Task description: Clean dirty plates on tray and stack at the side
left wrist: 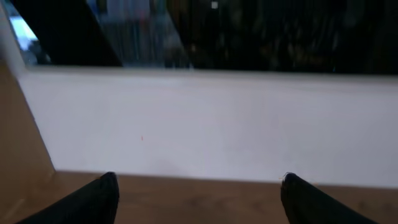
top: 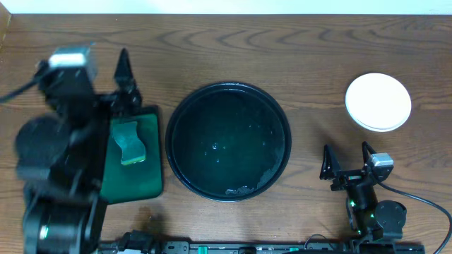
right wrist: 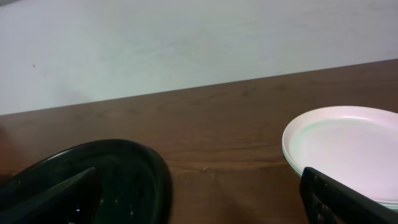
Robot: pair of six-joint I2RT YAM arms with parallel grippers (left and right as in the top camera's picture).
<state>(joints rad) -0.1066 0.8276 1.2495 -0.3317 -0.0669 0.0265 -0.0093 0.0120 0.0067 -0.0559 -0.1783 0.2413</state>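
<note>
— Right gripper (top: 346,155): how is it seen?
— Its fingers are held apart and nothing is carried between them. It is set low over the table (top: 311,42), just right of the tray (top: 212,113) and nearer the camera than the plates (top: 378,102)
— And the left gripper (left wrist: 198,186)?
— Its fingers are likewise spread and empty. It is pointed toward the table's far edge, beside the small dark green tray (top: 152,176), on which what looks to be a pale green sponge (top: 129,141) is seen
— Where are the plates found?
— They are stacked at the table's right, apart from the tray. From the right wrist, further rims are made out under the white top one, though the count cannot be fixed. No plate is seen on the tray, only a wet sheen
— What step is judged to be in hand?
— The work is judged as good as done, so only a withdrawal is called for
— How is that done well?
— The right arm is best drawn back, away from the stack, so that no rim is clipped. The left is already high clear of the sponge, and needs no lift before it is swung
</note>
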